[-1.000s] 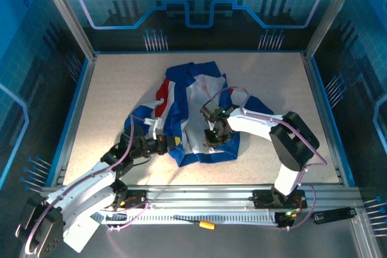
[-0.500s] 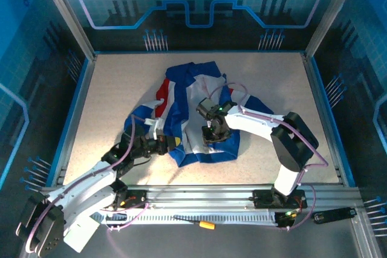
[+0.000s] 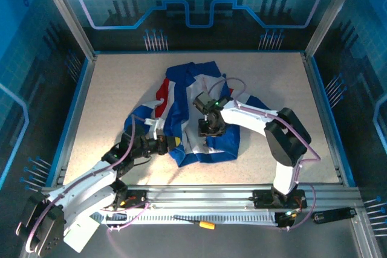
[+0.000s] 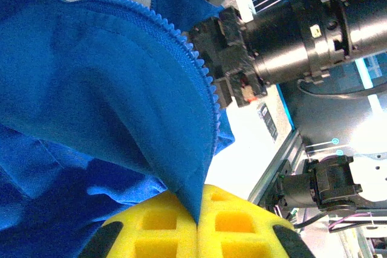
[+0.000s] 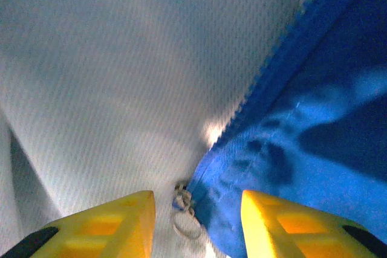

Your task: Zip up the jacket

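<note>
The jacket [image 3: 187, 98] is soft and floppy. Your left gripper [image 4: 196, 225] pinches its zipper edge; your right gripper [image 5: 196, 212] is spread around the small pull ring [image 5: 186, 225]. Grasp there.

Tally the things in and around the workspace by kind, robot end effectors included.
jacket: 1
end effectors, left end effector and right end effector: 2
yellow-handled tool: 1
Total: 4
</note>
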